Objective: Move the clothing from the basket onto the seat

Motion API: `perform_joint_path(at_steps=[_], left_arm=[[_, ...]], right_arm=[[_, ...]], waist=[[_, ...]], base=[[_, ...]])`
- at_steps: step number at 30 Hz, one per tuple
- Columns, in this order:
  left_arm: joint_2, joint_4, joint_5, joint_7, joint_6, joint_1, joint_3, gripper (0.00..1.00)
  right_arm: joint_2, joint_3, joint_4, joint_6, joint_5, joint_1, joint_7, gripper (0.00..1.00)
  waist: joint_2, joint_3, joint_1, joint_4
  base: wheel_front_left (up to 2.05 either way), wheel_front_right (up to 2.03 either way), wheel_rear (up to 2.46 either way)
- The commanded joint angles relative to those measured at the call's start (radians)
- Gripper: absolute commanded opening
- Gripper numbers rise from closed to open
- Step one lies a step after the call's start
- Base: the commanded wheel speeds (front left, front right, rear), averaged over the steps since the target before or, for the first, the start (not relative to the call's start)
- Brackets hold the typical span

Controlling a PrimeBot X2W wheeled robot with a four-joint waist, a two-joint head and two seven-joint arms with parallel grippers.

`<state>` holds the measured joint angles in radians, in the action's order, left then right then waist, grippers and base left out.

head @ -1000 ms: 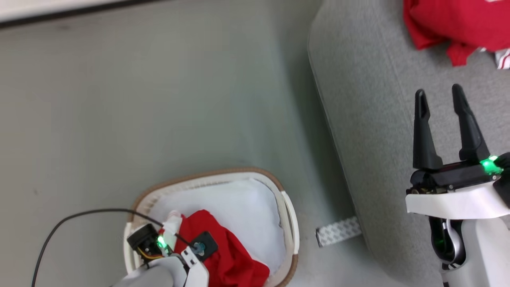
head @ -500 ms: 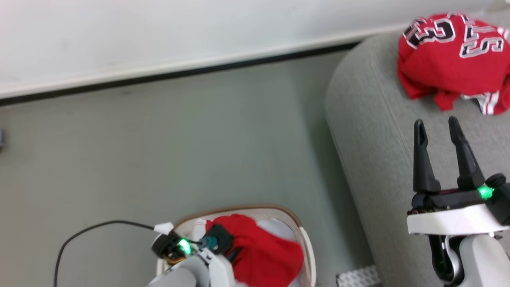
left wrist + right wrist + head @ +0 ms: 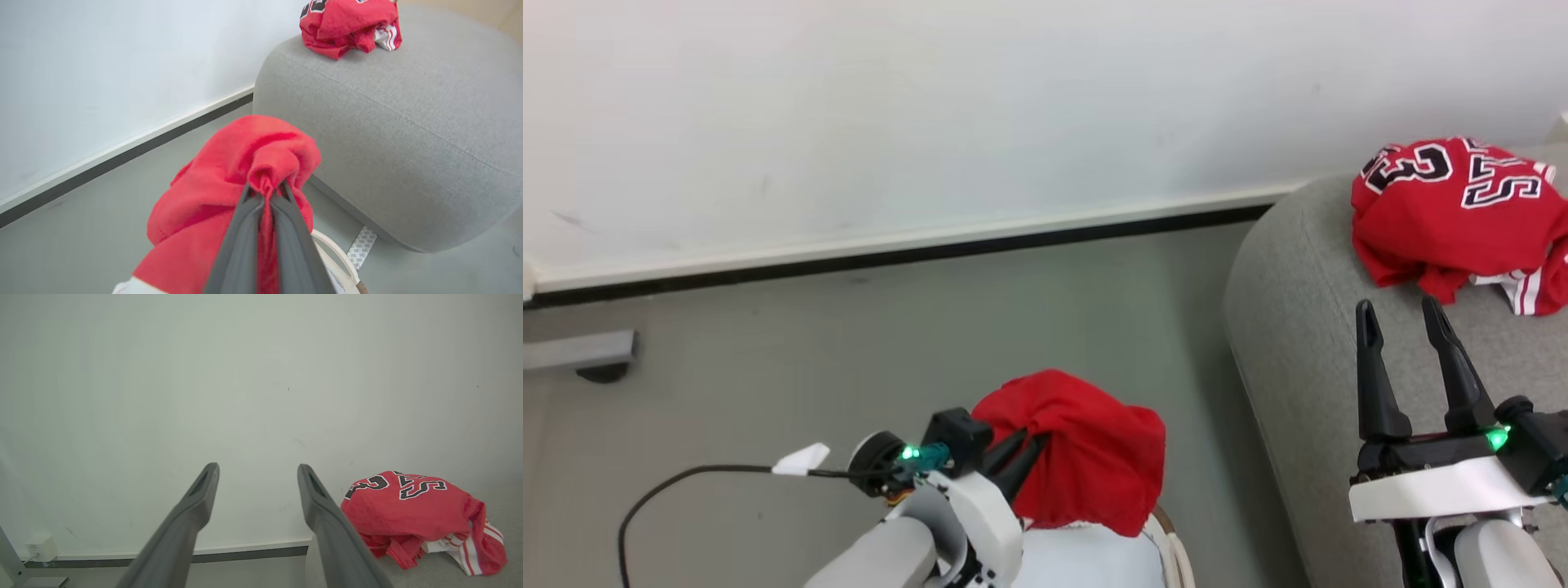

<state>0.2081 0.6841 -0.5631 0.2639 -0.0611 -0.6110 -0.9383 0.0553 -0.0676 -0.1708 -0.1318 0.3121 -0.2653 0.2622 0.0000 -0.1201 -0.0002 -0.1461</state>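
Item: red garment [image 3: 1094,457], pinched in the left claw [image 3: 1033,441], held beside the seat [image 3: 1298,367], above the basket [image 3: 1170,543]. Right claw [image 3: 1398,312]: spread, empty, over the seat. Risk judged: hanging folds may be snagged on the seat's edge, or lost from so thin a pinch.

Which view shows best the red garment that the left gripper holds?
The left wrist view: the held garment sits close, pinched in the left gripper. The head view shows it smaller, above the basket. The right wrist view faces the wall.
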Motion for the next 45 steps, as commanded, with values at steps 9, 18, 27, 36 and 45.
perform_joint_path(at_steps=[9,18,27,36,45], left_arm=[[0.065,-0.193,-0.048,-0.008,0.030,0.010,0.082,0.00],[0.141,-0.438,-0.056,-0.052,0.105,-0.048,0.162,0.00],[0.181,-0.604,-0.083,-0.101,0.162,-0.066,0.215,0.00],[0.189,-0.626,-0.096,-0.107,0.179,-0.028,0.208,0.00],[0.182,-0.618,-0.085,-0.091,0.178,-0.010,0.189,0.00]], right_arm=[[0.007,-0.011,-0.007,0.002,0.015,0.055,0.002,1.00],[0.004,-0.070,-0.020,0.002,0.024,0.079,0.002,1.00],[-0.001,-0.111,-0.020,0.002,0.032,0.068,0.002,1.00],[0.000,-0.137,-0.025,0.002,0.035,0.059,0.002,1.00],[0.036,-0.217,-0.022,0.002,0.039,0.035,0.002,1.00]], waist=[[0.0000,0.064,0.0002,0.007],[0.0000,0.061,0.0002,0.000],[0.0000,0.046,0.0002,0.004],[0.0000,0.053,0.0002,0.006],[0.0000,0.052,0.0002,0.013]], base=[[0.00,0.00,0.00],[0.00,0.00,0.00],[0.00,0.00,0.00],[0.00,0.00,0.00],[0.00,0.00,0.00]])
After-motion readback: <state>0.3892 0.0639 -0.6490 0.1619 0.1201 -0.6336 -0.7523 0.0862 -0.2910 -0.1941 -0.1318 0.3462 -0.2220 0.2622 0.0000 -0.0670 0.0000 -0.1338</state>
